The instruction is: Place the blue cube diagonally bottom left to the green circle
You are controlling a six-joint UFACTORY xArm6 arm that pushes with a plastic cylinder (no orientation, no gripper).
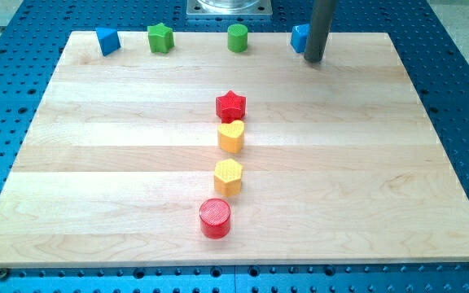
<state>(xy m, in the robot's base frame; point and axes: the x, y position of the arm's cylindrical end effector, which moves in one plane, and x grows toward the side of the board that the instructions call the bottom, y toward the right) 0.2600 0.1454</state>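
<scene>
my tip [313, 59] has no hand, so nothing is held. it touches the blue cube's [300, 37] right side at the counter's [120, 163] top edge, with the green circle [237, 38] to the view's left.

The blue cube [300, 37] sits at the board's top edge, upper right, seemingly partly hidden. The green circle [237, 38] stands upright near its left.

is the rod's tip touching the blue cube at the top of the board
Cannot tell. In the camera view my tip overlaps the blue cube's right side, hiding any gap or contact.
</scene>
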